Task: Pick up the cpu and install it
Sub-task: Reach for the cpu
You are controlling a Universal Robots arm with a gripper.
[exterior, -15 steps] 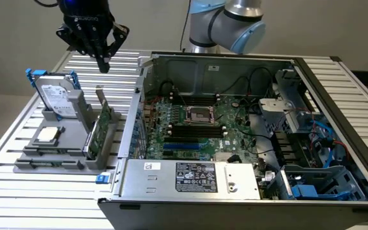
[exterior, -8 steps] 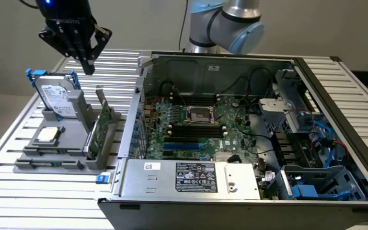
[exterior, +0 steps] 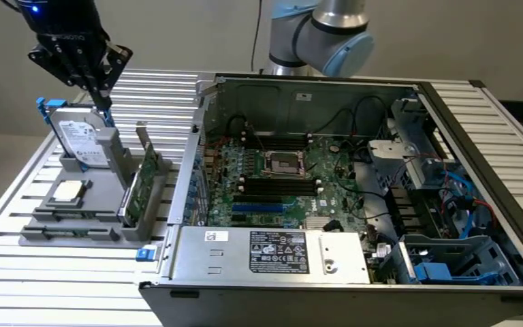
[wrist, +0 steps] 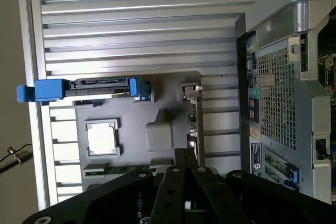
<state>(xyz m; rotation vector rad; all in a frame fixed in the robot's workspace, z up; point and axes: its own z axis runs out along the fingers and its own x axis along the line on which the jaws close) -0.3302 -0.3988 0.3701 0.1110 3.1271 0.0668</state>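
Observation:
The cpu (exterior: 69,191) (wrist: 102,139), a small flat square chip with a silvery top, lies in a pocket of the grey holder (exterior: 71,230) (wrist: 157,98) at the exterior view's left. My gripper (exterior: 103,102) (wrist: 185,162) hangs high above the holder's far end, just over the upright hard drive (exterior: 82,139) (wrist: 100,88). Its fingers are shut together to a point with nothing between them, well apart from the cpu. The empty cpu socket (exterior: 284,163) sits in the middle of the motherboard inside the open computer case (exterior: 271,272) (wrist: 283,77).
A green circuit card (exterior: 144,180) (wrist: 193,119) stands upright in the holder between the cpu and the case wall. The hard drive has a blue bracket. Cables and drive cages crowd the case at the exterior view's right. The slatted metal table (exterior: 25,286) carries everything.

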